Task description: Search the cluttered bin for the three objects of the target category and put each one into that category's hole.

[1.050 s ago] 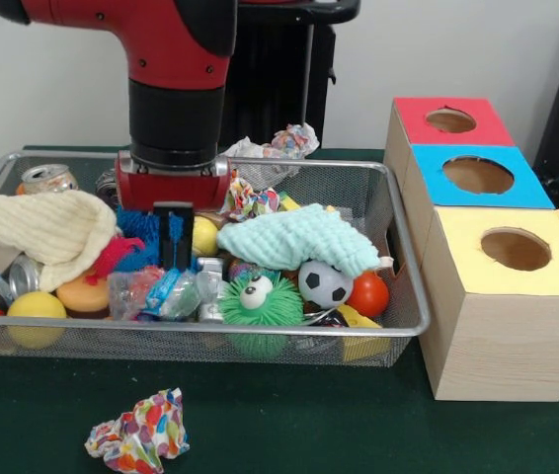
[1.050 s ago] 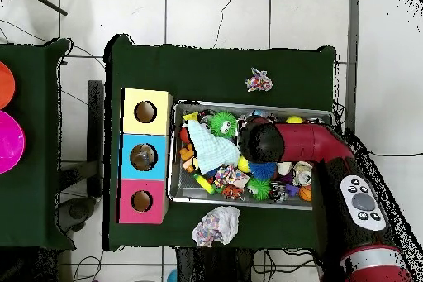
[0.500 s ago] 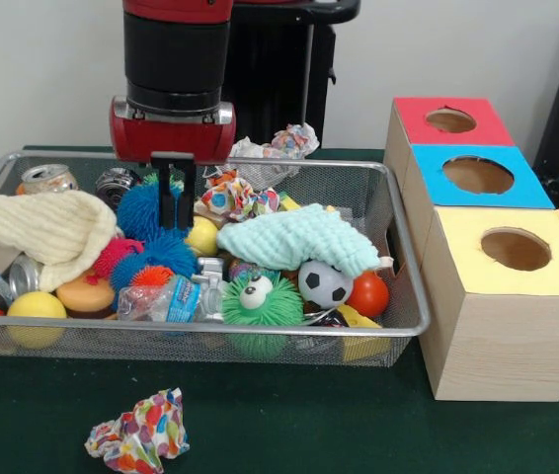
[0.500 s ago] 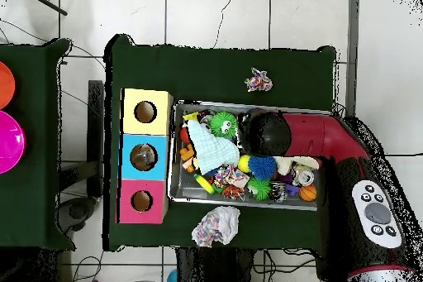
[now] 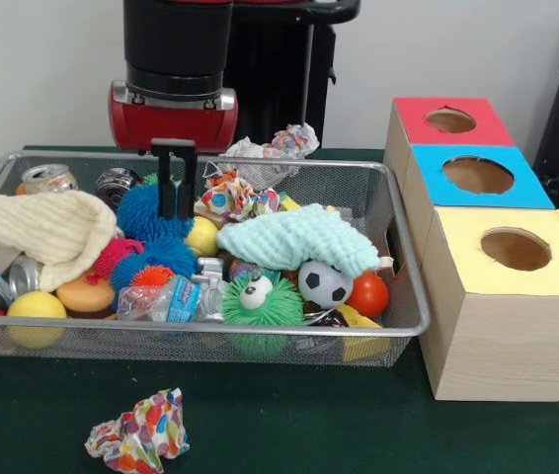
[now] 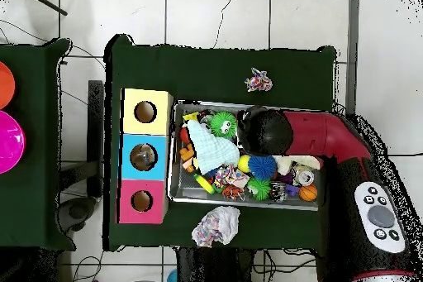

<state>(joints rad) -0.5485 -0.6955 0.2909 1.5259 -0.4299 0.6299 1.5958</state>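
Just below the fingers (image 5: 176,183), pressed together and empty, the blue spiky ball (image 5: 146,209) lies in the wire bin (image 5: 398,259). A descent with them pressed together may shove it aside. Farther off, the holed boxes (image 5: 497,257) wait.

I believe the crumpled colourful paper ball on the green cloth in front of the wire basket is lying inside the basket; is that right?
Not quite: the crumpled colourful paper ball lies outside the wire basket, on the green cloth in front of it, as the front view shows.
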